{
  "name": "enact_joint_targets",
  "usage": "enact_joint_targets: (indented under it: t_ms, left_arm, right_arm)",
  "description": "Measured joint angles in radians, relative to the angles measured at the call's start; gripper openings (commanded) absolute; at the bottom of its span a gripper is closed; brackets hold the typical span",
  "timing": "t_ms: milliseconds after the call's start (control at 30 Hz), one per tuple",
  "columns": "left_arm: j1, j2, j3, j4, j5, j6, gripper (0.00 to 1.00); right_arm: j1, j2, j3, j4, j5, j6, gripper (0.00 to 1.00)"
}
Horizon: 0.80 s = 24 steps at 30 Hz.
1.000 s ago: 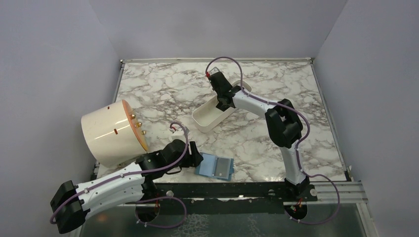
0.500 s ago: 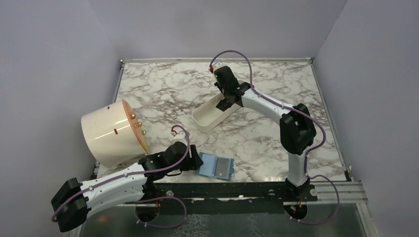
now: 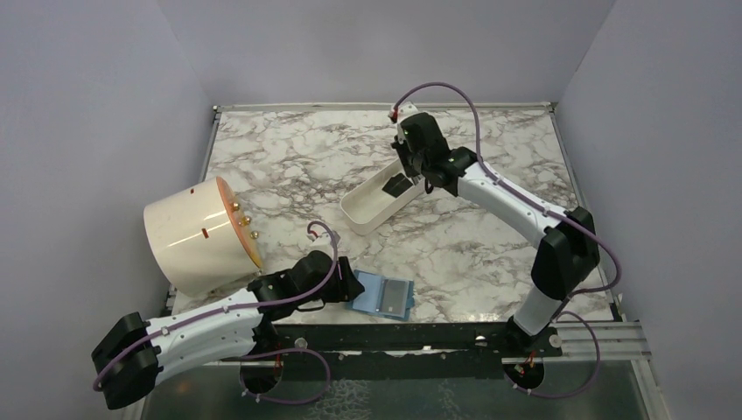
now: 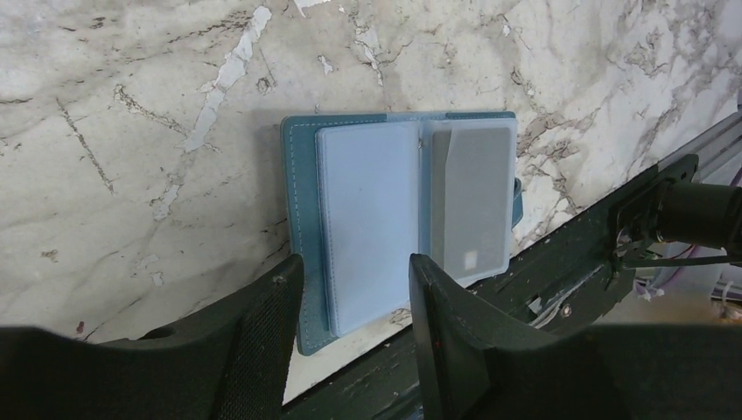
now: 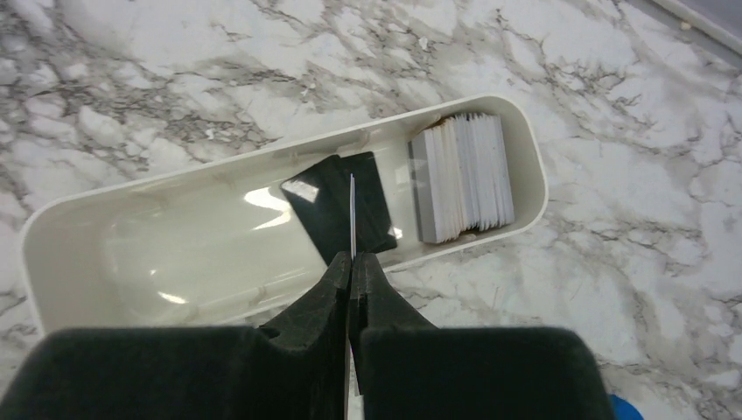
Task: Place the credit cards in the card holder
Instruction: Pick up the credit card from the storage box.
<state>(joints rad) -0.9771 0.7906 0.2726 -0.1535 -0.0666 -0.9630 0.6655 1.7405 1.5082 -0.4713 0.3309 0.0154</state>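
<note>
A: Right tool (image 5: 352, 262) is clamped on one card (image 5: 352, 210), seen edge-on above the tray (image 5: 175, 254). With so thin a grip, it could be twisted or dropped.
B: Left tool (image 4: 350, 280) is held half-spread over the open holder (image 4: 367, 210) at the bench (image 4: 131, 131) edge. The holder could be shoved off.

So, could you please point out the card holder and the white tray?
card holder (image 4: 367, 219): left wrist view, on its left inner page.
white tray (image 5: 197, 249): right wrist view, on its bare floor.
</note>
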Motion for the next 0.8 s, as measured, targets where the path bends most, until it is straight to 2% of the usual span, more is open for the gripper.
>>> enact_joint_targets:
  t_ms: [367, 567, 800]
  left_arm:
    - [0.0, -0.027, 0.099, -0.001, 0.003, -0.005, 0.61]
    - [0.0, -0.075, 0.099, 0.122, 0.033, -0.058, 0.65]
    - [0.0, -0.084, 0.067, 0.313, 0.063, -0.138, 0.66]
  right_arm:
    - [0.0, -0.312, -0.294, 0.033, -0.312, 0.244, 0.01]
    - [0.0, -0.524, -0.552, 0.192, -0.545, 0.457, 0.01]
    - [0.0, -0.745, -0.804, 0.399, -0.733, 0.7, 0.01]
